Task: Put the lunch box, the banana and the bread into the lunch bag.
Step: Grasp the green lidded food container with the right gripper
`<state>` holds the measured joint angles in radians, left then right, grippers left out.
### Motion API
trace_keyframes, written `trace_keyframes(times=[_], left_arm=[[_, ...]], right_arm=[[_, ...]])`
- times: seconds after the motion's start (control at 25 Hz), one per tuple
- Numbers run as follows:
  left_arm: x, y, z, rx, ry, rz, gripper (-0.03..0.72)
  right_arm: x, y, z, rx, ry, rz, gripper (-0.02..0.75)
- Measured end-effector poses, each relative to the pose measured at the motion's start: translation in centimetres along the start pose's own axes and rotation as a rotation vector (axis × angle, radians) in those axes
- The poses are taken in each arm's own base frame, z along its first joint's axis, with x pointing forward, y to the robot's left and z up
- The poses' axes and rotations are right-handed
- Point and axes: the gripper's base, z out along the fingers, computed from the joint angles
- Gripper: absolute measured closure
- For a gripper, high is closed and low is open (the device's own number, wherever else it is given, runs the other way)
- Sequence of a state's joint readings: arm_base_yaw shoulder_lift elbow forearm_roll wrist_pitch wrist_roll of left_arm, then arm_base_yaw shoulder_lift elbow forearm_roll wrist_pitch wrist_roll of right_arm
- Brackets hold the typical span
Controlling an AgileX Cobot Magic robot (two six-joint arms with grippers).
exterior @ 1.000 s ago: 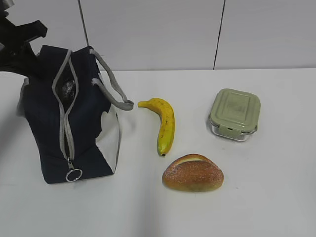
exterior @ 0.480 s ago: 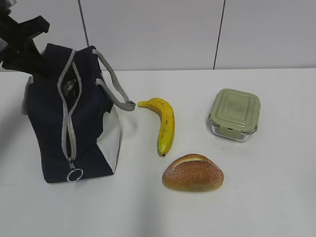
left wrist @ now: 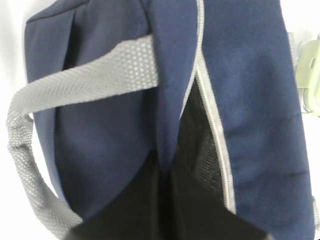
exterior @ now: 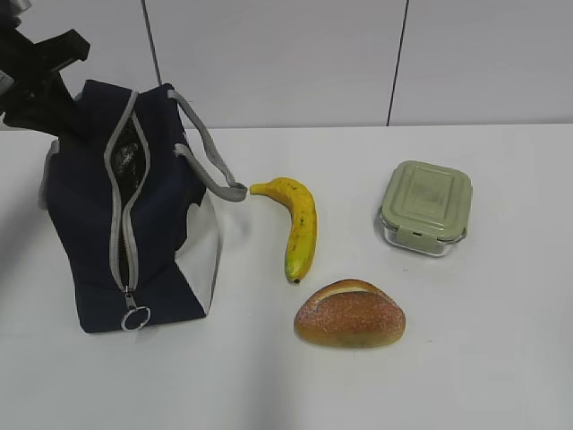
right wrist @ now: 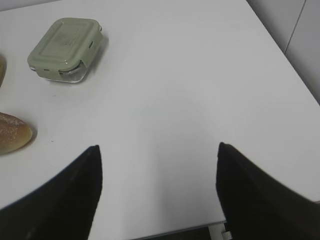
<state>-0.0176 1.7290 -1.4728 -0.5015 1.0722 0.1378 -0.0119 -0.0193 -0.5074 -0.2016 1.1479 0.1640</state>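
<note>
L jaws pinch lunch bag [exterior: 125, 215]; R agape.

I'm looking at a white table [exterior: 501, 358] with 4 things resting on it. At my left stands the lunch bag [exterior: 125, 215], navy, upright, its grey zipper partly open along the top and front, ring pull low near the tabletop. Near its right side lies the banana [exterior: 297, 224], pointing toward me. Just in front of the banana's near tip sits the bread [exterior: 350, 313]. The lunch box [exterior: 425, 208], green lid on, sits well apart to the right of the banana.
</note>
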Motion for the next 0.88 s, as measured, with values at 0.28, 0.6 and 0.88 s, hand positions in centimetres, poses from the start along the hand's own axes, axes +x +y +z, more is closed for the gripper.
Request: trace_keyframes(times=[0.28, 0.6, 0.88], left_arm=[[0.0, 0.0, 0.0, 0.001, -0.003, -0.001, 0.691], [0.0, 0.0, 0.0, 0.000, -0.004, -0.001, 0.691], [0.0, 0.0, 0.0, 0.000, -0.004, -0.001, 0.691]], right_arm=[[0.0, 0.0, 0.0, 0.000, 0.000, 0.000, 0.211], [-0.3, 0.1, -0.1, -0.015, -0.013, 0.006, 0.211], [-3.5, 1.3, 2.5, -0.060, 0.027, -0.003, 0.211]])
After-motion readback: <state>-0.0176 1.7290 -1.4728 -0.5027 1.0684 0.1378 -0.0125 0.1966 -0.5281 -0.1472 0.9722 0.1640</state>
